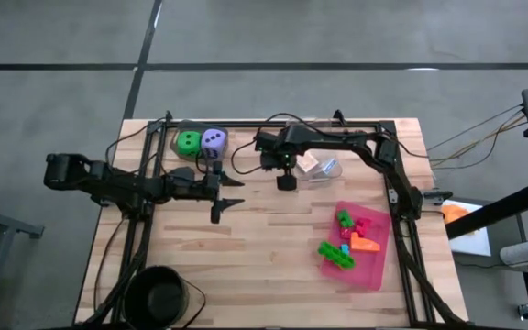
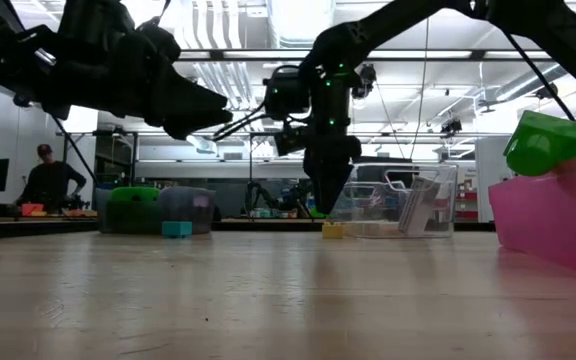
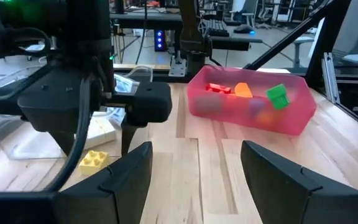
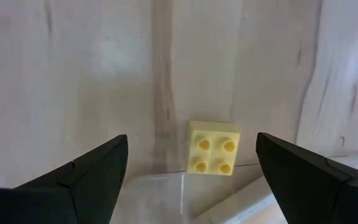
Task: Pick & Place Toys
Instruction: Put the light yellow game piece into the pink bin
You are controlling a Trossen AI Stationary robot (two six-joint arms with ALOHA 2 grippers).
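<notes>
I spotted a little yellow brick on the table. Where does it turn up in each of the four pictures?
High view: not discernible; the right pincer covers that spot.
Low view: the yellow brick sits on the table at centre, below the right pincer.
Left wrist view: lower left, beside the clear plastic box.
Right wrist view: centre, between the open fingers.
Shared landmark: the clear plastic box beside it.

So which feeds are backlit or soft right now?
Low view: ceiling lights behind turn both arms into silhouettes, and the near table is blurred. Right wrist view: evenly lit, yellow brick crisp between the open right pincer. Left wrist view: pink tray clear, slight glare on the wood.
</notes>
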